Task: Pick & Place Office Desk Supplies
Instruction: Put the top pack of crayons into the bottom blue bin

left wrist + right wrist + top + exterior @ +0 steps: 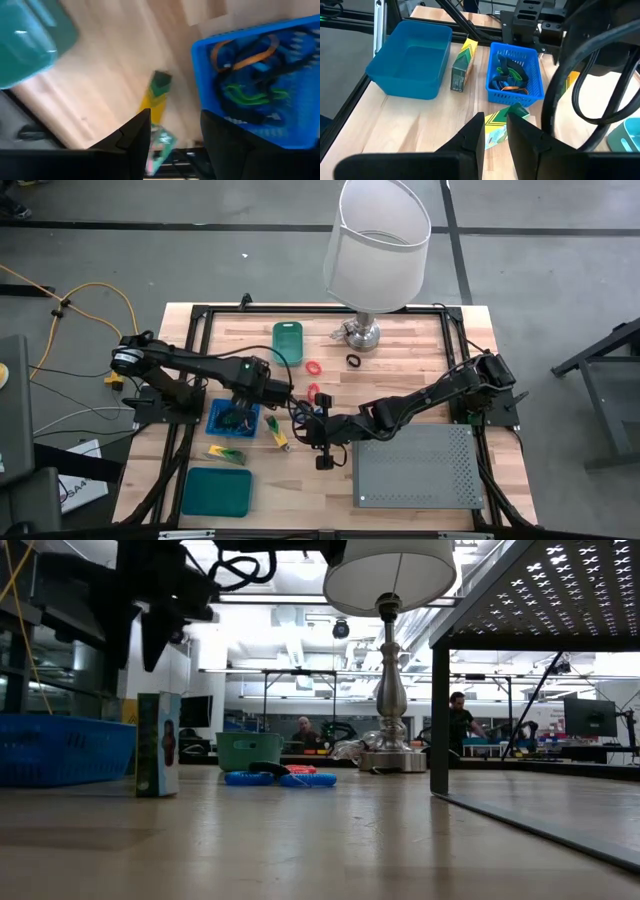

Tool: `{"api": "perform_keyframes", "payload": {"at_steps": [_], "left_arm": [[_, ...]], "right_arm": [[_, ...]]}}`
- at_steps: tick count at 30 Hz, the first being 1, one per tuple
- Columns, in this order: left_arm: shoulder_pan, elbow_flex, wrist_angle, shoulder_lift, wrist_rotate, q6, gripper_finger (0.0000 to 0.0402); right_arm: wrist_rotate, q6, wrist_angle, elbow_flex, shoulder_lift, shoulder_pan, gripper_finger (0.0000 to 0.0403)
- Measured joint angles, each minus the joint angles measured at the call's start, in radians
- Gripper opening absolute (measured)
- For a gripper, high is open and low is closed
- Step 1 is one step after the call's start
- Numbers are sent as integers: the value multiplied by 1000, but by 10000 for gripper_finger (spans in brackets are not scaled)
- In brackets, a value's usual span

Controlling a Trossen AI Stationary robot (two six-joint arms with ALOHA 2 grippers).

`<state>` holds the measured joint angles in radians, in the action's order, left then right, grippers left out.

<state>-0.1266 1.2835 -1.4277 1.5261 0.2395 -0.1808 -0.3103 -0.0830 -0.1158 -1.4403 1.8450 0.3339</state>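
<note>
The right gripper (495, 131) is hovering with fingers parted and empty above a yellow-and-green block (496, 129) standing on the table (400, 360) beside the blue basket (536, 75) of loops. The left gripper (175, 137), also parted and empty, is hanging over that basket's edge. Red rings (313, 367) are lying near the lamp (376, 250).

one camera looks straight down on my whole worktop (400, 340). another sits level at its surface, facing the room. my wrist cameras look close past my fingers; both catch the blue basket (260, 80) and yellow-green box (462, 65).
</note>
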Motion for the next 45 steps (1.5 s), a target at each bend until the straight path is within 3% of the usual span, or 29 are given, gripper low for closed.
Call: {"api": "perform_keyframes", "payload": {"at_steps": [7, 16, 19, 32, 45], "left_arm": [[41, -1, -6, 0, -109, -7, 172], [51, -4, -7, 0, -116, -62, 285], [55, -12, -4, 3, -90, -62, 305], [59, -121, 59, 10, 49, -115, 309], [95, -158, 98, 80, 72, -166, 309]], "right_arm": [[0, 0, 0, 0, 0, 0, 69], [0, 0, 0, 0, 0, 0, 69], [0, 0, 0, 0, 0, 0, 69], [0, 0, 0, 0, 0, 0, 69], [0, 0, 10, 0, 0, 0, 69]]}}
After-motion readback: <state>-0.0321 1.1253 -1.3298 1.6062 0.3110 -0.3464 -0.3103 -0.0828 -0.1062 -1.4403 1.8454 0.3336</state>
